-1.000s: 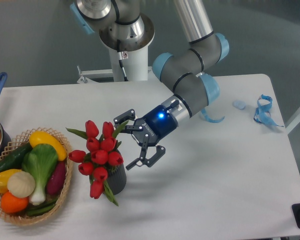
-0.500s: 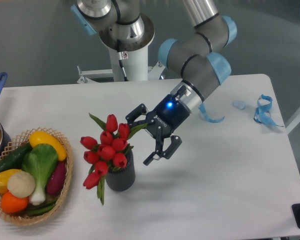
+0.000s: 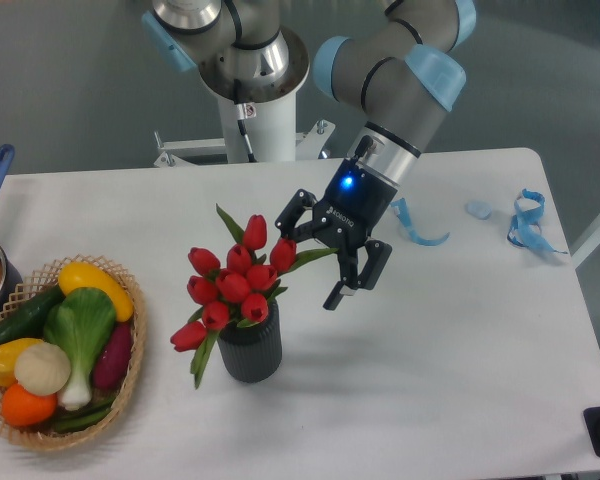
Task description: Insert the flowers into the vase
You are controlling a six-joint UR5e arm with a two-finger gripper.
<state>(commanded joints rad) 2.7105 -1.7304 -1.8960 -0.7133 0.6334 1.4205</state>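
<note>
1. Two fingers of our gripper (image 3: pixel 315 254) stand spread apart and grasp nothing; white lettering runs along the gripper body beside a lit blue lamp, too small for us to read.
2. We see one green leaf of the flowers (image 3: pixel 235 283) reaching up between the spread fingers; whether it touches either one we cannot tell.
3. We find the flowers standing in the vase (image 3: pixel 249 345), red buds leaning toward the left edge of the table (image 3: pixel 460 340), one bud and a leaf hanging over the vase's left rim.
4. We place the vase near the middle of the table, somewhat toward the front edge, with bare tabletop to its right and front.
5. We note the wicker basket (image 3: pixel 40 432) of vegetables at the front left corner, well apart from the vase.
6. We see blue ribbons (image 3: pixel 528 222) near the right edge.
7. Since half a second ago, our gripper has risen and shifted right, and the vase has moved slightly right with the flowers.
</note>
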